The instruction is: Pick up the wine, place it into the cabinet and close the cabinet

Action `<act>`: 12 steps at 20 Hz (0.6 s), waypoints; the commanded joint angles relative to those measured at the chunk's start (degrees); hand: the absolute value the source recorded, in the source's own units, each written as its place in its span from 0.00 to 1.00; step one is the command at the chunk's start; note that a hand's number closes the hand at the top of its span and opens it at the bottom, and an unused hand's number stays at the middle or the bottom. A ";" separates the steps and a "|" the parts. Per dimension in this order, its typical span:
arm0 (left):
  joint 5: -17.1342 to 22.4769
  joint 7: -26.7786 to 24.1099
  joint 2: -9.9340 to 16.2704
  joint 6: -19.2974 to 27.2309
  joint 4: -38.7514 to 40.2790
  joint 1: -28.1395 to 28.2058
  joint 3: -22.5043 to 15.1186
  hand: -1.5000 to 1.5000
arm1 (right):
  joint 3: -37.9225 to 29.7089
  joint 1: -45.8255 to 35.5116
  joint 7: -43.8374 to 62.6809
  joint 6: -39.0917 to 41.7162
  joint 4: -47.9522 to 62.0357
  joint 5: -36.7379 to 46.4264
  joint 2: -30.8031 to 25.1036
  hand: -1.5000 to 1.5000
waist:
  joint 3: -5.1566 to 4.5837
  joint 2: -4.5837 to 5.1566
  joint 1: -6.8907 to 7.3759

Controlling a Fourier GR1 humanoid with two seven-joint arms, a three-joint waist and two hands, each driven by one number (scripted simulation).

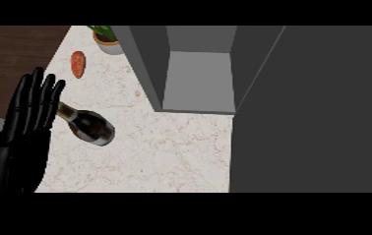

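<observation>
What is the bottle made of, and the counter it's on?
The wine bottle looks like dark glass: it is smooth, with a pale sheen along its side. The counter looks like polished marble or a similar stone: whitish with thin brownish veins running through it. It could also be a marble-patterned laminate; the look alone can't settle that.

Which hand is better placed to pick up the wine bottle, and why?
The left hand. It is open, fingers up, right beside the wine bottle lying on the counter. The right hand is out of view.
</observation>
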 commanded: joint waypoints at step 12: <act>46.67 -0.73 18.26 -37.63 2.54 6.78 1.97 0.00 | 9.56 8.32 7.15 5.95 -9.16 -3.78 -0.65 0.00 | -0.14 0.98 -2.22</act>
